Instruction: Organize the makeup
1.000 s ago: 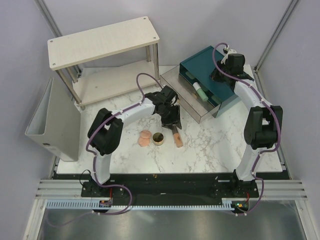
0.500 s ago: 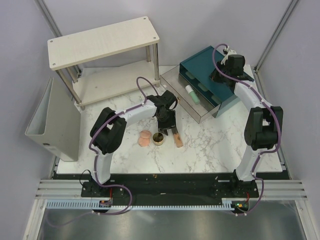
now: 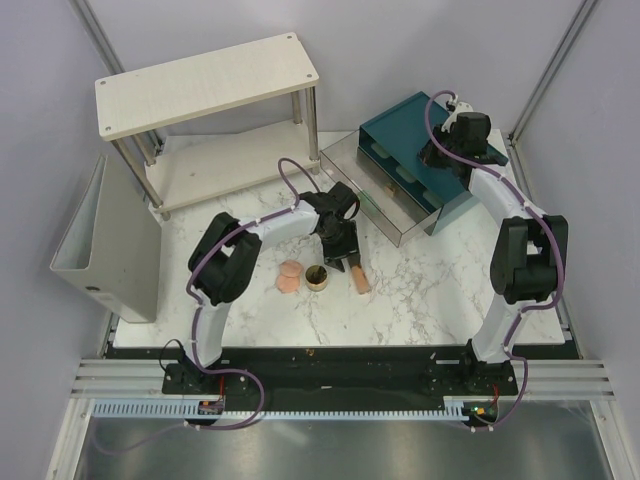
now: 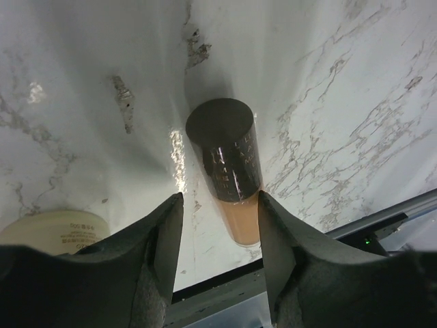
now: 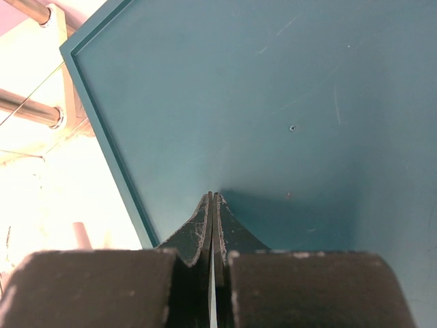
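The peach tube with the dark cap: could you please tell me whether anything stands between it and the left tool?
Nothing visible does. The left tool is open and straddles the peach tube, which lies on the marble table; the gold-rimmed pot sits outside the fingers, off to one side.

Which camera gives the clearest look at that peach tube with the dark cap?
The left wrist view: the tube appears close up, framed by the open left gripper. The top external view shows it small. The right wrist view shows mostly the teal box.
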`<state>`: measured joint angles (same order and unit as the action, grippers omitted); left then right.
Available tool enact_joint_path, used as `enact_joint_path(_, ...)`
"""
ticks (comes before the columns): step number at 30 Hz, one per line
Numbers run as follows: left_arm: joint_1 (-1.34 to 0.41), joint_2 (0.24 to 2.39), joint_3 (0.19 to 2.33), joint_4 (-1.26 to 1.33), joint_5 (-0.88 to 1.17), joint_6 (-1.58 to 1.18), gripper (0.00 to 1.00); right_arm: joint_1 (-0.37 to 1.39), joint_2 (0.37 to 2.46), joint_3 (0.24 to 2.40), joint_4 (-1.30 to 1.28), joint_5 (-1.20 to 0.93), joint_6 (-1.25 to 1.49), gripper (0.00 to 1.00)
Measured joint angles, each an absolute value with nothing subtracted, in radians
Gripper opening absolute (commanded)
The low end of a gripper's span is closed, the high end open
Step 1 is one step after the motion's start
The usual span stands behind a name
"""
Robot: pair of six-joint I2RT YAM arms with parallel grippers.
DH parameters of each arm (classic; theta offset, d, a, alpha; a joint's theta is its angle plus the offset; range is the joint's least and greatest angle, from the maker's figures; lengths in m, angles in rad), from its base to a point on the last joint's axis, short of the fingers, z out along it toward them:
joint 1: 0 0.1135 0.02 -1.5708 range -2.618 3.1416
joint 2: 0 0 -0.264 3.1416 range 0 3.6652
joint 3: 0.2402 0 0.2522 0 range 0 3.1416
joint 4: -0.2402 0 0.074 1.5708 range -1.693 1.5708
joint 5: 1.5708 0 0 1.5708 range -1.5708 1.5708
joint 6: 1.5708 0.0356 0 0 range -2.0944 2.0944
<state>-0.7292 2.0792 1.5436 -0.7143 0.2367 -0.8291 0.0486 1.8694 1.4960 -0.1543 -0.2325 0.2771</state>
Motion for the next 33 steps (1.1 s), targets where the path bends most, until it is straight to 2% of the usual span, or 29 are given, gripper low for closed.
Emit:
enact_joint_path(6,-0.733,2.139,1.565,-0.704,0.284,-0.858,0.55,0.049,1.867,1.493,-0.153,-0.236,0.277,0.00)
enact_joint_path(9,-0.731,2.146,1.572,-0.710,0.300,-0.863,0.51,0.049,1.867,1.493,-0.153,-0.237,0.277,0.00)
enact_joint_path(11,-0.730,2.149,1.575,-0.712,0.309,-0.865,0.41,0.049,1.867,1.493,-0.153,-0.239,0.277,0.00)
enact_joint_path(12,-0.729,2.152,1.575,-0.715,0.316,-0.867,0.31,0.049,1.867,1.493,-0.153,-0.239,0.277,0.00)
enact_joint_path(13,-0.729,2.153,1.575,-0.714,0.318,-0.868,0.08,0.049,1.867,1.493,-0.153,-0.239,0.277,0.00)
enact_joint_path(14,-0.728,2.154,1.575,-0.714,0.327,-0.870,0.02,0.049,1.867,1.493,-0.153,-0.239,0.277,0.00)
enact_joint_path(25,-0.729,2.142,1.559,-0.696,0.341,-0.860,0.02,0.049,1.867,1.493,-0.154,-0.239,0.277,0.00)
enact_joint_path(33,-0.734,2.058,1.467,-0.717,0.310,-0.809,0.02,0.049,1.867,1.493,-0.154,-0.239,0.277,0.00)
